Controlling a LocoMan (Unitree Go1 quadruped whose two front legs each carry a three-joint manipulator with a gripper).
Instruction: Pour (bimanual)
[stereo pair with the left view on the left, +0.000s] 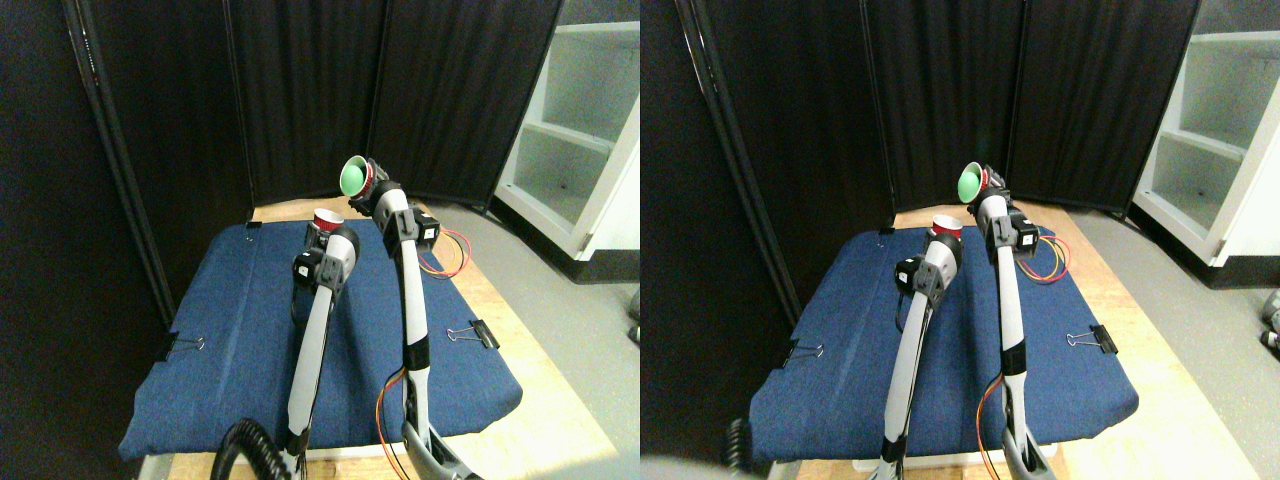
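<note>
Two manipulators are seen rising from the bottom edge over a surface (540, 350) covered by a blue cloth (240, 330).

Left gripper (330, 228): raised above the far part of the cloth. A red cup (327, 218) is seen at its tip, upright, rim uppermost. The jaws are hidden behind the wrist housing; how far they are parted cannot be told, though the cup appears to be carried there.

Right gripper (368, 185): raised higher, just beside and behind the left one. A second cup (354, 177) is seen at its tip, tipped steeply on its side, mouth turned toward picture left, with a green interior. Its mouth lies above and slightly right of the upright red cup; the two are near but apart. Jaw opening cannot be told here either.

The cloth is pinned at its edges by binder clips: one on the right edge (478, 334), one on the left edge (180, 344). Red and yellow wires (452, 255) are looped on the cloth beside the right manipulator. Black curtains (300, 90) are hung behind; a white shelf unit (585, 130) stands at right.
</note>
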